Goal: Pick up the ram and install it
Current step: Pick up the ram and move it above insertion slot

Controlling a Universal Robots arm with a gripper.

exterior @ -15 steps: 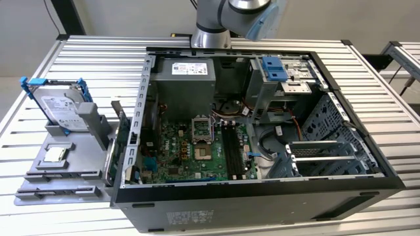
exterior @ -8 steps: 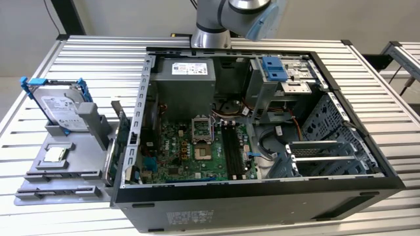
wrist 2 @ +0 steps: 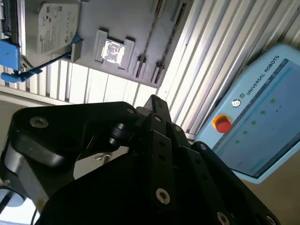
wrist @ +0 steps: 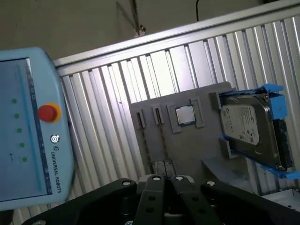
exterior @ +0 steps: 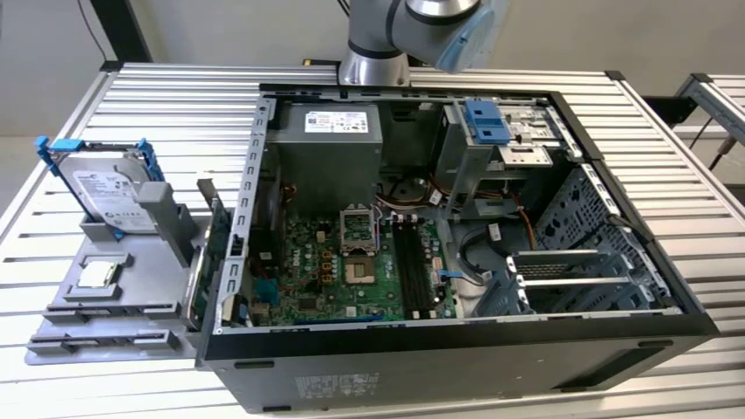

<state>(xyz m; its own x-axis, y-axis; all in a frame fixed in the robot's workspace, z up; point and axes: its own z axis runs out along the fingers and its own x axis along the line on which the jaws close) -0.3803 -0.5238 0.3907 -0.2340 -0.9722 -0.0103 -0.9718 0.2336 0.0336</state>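
Note:
The ram is in view. My gripper (wrist: 165,178) (wrist 2: 153,101) hangs high above the slatted table, its black fingers closed together with nothing visible between them. Far below it lies the grey fixture plate (wrist: 187,145) (wrist 2: 126,18) (exterior: 128,314), whose two long narrow slots (wrist: 150,140) each hold a ram stick. In the exterior view the arm (exterior: 402,35) rises behind the open computer case (exterior: 466,349). The motherboard's black memory slots (exterior: 410,253) run beside the processor socket (exterior: 358,262).
A silver hard drive in a blue bracket (exterior: 111,196) (wrist: 248,129) (wrist 2: 51,28) stands on the fixture beside a processor chip (exterior: 99,272) (wrist: 186,115). An upright green card (exterior: 212,262) sits against the case wall. A teach pendant (wrist: 28,126) (wrist 2: 262,112) lies on the table.

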